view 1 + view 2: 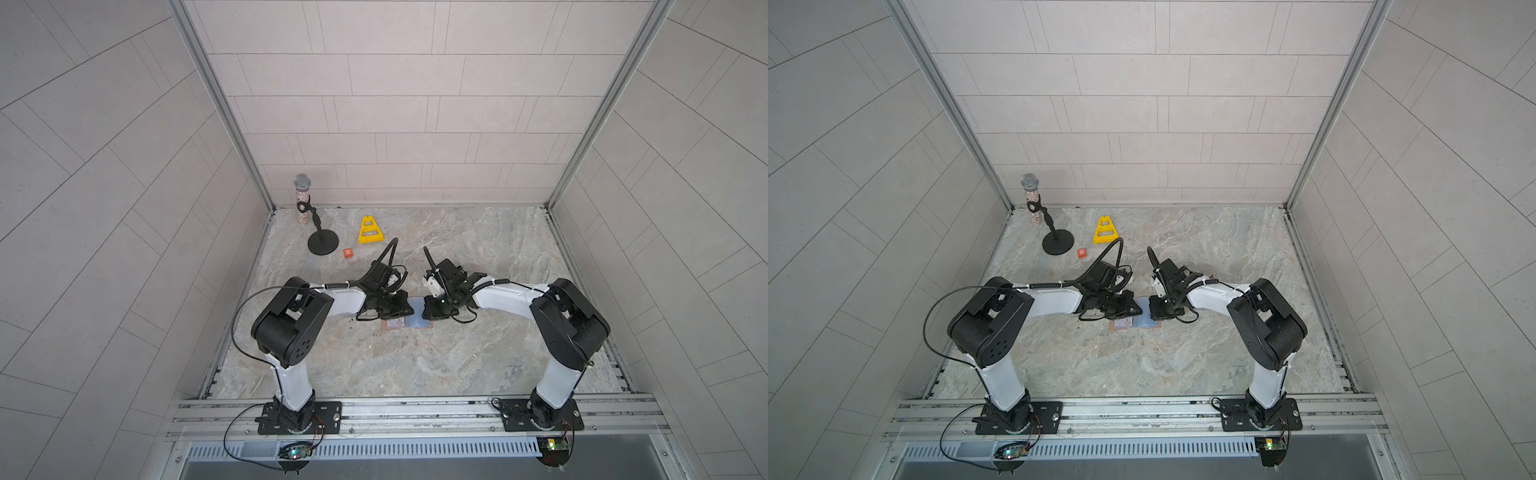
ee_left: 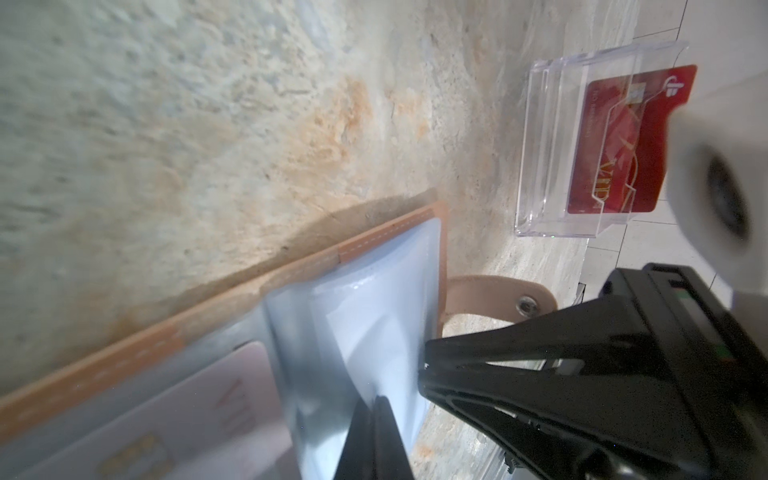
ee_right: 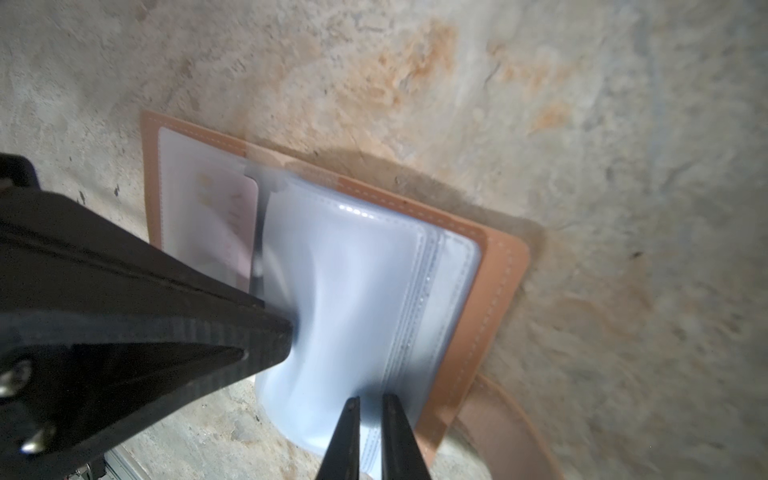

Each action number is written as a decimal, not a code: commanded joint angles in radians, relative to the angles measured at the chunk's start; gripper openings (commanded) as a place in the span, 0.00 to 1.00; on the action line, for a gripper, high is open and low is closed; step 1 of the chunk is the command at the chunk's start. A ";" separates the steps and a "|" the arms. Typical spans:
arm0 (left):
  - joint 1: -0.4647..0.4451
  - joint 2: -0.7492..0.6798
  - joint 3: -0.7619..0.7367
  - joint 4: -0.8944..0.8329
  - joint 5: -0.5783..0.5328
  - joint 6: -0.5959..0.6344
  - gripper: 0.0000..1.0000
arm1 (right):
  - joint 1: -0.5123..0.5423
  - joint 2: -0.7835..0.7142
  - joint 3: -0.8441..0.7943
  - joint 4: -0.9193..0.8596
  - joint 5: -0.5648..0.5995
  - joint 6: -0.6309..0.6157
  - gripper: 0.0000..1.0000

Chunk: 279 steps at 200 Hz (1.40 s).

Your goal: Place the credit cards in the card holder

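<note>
The card holder (image 1: 409, 323) lies open on the table between both arms, tan outside (image 3: 498, 266) with clear sleeves over a blue-grey inside. My left gripper (image 2: 376, 409) is shut on one clear sleeve and holds it bulged up from the page. My right gripper (image 3: 370, 401) has its fingers a narrow gap apart, with the stitched outer edge of the sleeves between them. A pale card with "VIP" lettering (image 2: 199, 415) sits in a sleeve on the other page. A red credit card (image 2: 673, 95) stands in a clear plastic box (image 2: 552, 166) beyond the holder's snap tab (image 2: 498, 291).
At the back left stand a microphone on a black stand (image 1: 305, 203), a yellow cone (image 1: 370, 230) and a small orange tag (image 1: 348, 252). Walls close in the table on three sides. The two grippers almost meet over the holder.
</note>
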 commanded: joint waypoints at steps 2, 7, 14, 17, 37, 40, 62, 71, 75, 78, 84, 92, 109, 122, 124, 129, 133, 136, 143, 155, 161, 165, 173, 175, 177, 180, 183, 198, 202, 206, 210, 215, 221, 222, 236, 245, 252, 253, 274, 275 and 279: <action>-0.005 -0.026 -0.009 -0.001 -0.024 0.006 0.00 | 0.001 -0.038 -0.019 -0.017 0.043 0.008 0.15; -0.005 -0.029 -0.011 -0.005 -0.030 0.009 0.00 | 0.001 -0.044 -0.019 -0.019 0.052 0.009 0.15; -0.002 -0.036 -0.013 -0.011 -0.039 0.013 0.00 | 0.001 -0.051 -0.019 -0.022 0.060 0.011 0.16; -0.001 -0.039 -0.016 -0.015 -0.043 0.015 0.00 | 0.001 -0.056 -0.019 -0.022 0.064 0.011 0.16; 0.007 -0.048 -0.025 -0.033 -0.058 0.028 0.00 | 0.001 -0.065 -0.015 -0.027 0.067 0.013 0.17; 0.008 -0.050 -0.028 -0.034 -0.059 0.028 0.00 | 0.001 -0.065 -0.015 -0.028 0.067 0.014 0.17; 0.019 -0.058 -0.040 -0.038 -0.066 0.033 0.00 | 0.001 -0.058 -0.008 -0.035 0.056 0.010 0.17; 0.021 -0.057 -0.041 -0.041 -0.066 0.037 0.00 | 0.001 -0.056 -0.008 -0.035 0.050 0.009 0.16; 0.021 -0.058 -0.041 -0.042 -0.065 0.039 0.00 | 0.001 -0.055 -0.005 -0.035 0.046 0.007 0.16; 0.021 -0.058 -0.042 -0.043 -0.066 0.040 0.00 | 0.002 -0.052 -0.004 -0.035 0.044 0.006 0.16; 0.021 -0.058 -0.043 -0.043 -0.068 0.040 0.00 | 0.002 -0.049 -0.003 -0.035 0.039 0.005 0.16; 0.022 -0.058 -0.045 -0.044 -0.071 0.040 0.00 | 0.002 -0.046 0.002 -0.039 0.036 0.005 0.15; 0.022 -0.065 -0.047 -0.046 -0.084 0.040 0.00 | 0.003 -0.042 0.003 -0.043 0.038 0.005 0.14; 0.024 -0.068 -0.049 -0.047 -0.087 0.039 0.00 | 0.003 -0.044 0.002 -0.041 0.040 0.005 0.14; 0.024 -0.068 -0.049 -0.046 -0.088 0.039 0.00 | 0.003 -0.044 0.002 -0.042 0.040 0.005 0.14; 0.024 -0.068 -0.049 -0.046 -0.087 0.040 0.00 | 0.003 -0.043 0.005 -0.043 0.040 0.004 0.13; 0.024 -0.070 -0.048 -0.046 -0.088 0.039 0.00 | 0.003 -0.042 0.005 -0.044 0.040 0.003 0.13; 0.025 -0.070 -0.047 -0.046 -0.088 0.040 0.00 | 0.003 -0.040 0.006 -0.044 0.039 0.003 0.13; 0.025 -0.071 -0.048 -0.047 -0.089 0.038 0.00 | 0.003 -0.035 0.010 -0.048 0.038 0.002 0.13; 0.025 -0.074 -0.047 -0.044 -0.087 0.039 0.00 | 0.003 -0.025 0.013 -0.049 0.037 0.001 0.13; 0.026 -0.077 -0.048 -0.044 -0.087 0.039 0.00 | 0.004 -0.021 0.013 -0.049 0.037 0.000 0.13; 0.025 -0.079 -0.049 -0.045 -0.088 0.040 0.00 | 0.004 -0.019 0.013 -0.049 0.037 0.000 0.13; 0.027 -0.085 -0.049 -0.044 -0.086 0.040 0.00 | 0.004 -0.012 0.013 -0.047 0.038 0.000 0.13; 0.026 -0.086 -0.048 -0.044 -0.085 0.042 0.00 | 0.004 -0.011 0.013 -0.047 0.038 0.001 0.13; 0.026 -0.086 -0.048 -0.044 -0.084 0.043 0.00 | 0.004 -0.010 0.013 -0.047 0.038 0.001 0.13; 0.027 -0.088 -0.049 -0.045 -0.083 0.045 0.00 | 0.004 -0.008 0.013 -0.046 0.038 0.000 0.13; 0.027 -0.091 -0.049 -0.045 -0.083 0.044 0.00 | 0.004 -0.005 0.013 -0.046 0.039 0.000 0.13; 0.027 -0.097 -0.050 -0.045 -0.079 0.048 0.00 | 0.006 0.006 0.013 -0.045 0.043 0.002 0.13; 0.027 -0.097 -0.048 -0.044 -0.077 0.049 0.00 | 0.006 0.009 0.013 -0.044 0.045 0.002 0.12; 0.027 -0.097 -0.048 -0.045 -0.076 0.050 0.00 | 0.006 0.012 0.012 -0.044 0.047 0.004 0.12; 0.028 -0.098 -0.049 -0.044 -0.073 0.050 0.00 | 0.006 0.015 0.012 -0.043 0.049 0.003 0.12; 0.028 -0.098 -0.050 -0.044 -0.074 0.051 0.00 | 0.006 0.018 0.012 -0.043 0.053 0.004 0.12; 0.029 -0.099 -0.050 -0.046 -0.074 0.052 0.00 | 0.006 0.023 0.012 -0.045 0.058 0.005 0.12; 0.029 -0.099 -0.050 -0.046 -0.074 0.052 0.00 | 0.006 0.023 0.012 -0.045 0.059 0.006 0.12; 0.032 -0.101 -0.054 -0.046 -0.075 0.052 0.00 | 0.006 0.032 0.010 -0.049 0.072 0.007 0.11; 0.036 -0.106 -0.058 -0.046 -0.076 0.053 0.00 | 0.006 0.035 0.010 -0.058 0.087 0.008 0.10; 0.039 -0.109 -0.061 -0.046 -0.077 0.057 0.00 | 0.006 0.038 0.010 -0.062 0.097 0.007 0.10; 0.040 -0.110 -0.062 -0.046 -0.077 0.056 0.00 | 0.006 0.039 0.010 -0.062 0.098 0.007 0.10; 0.050 -0.123 -0.075 -0.049 -0.082 0.060 0.00 | 0.006 0.048 0.009 -0.069 0.113 0.006 0.09; 0.050 -0.123 -0.076 -0.050 -0.082 0.061 0.00 | 0.006 0.049 0.009 -0.069 0.113 0.006 0.09; 0.052 -0.125 -0.078 -0.051 -0.083 0.063 0.00 | 0.006 0.049 0.009 -0.069 0.115 0.007 0.09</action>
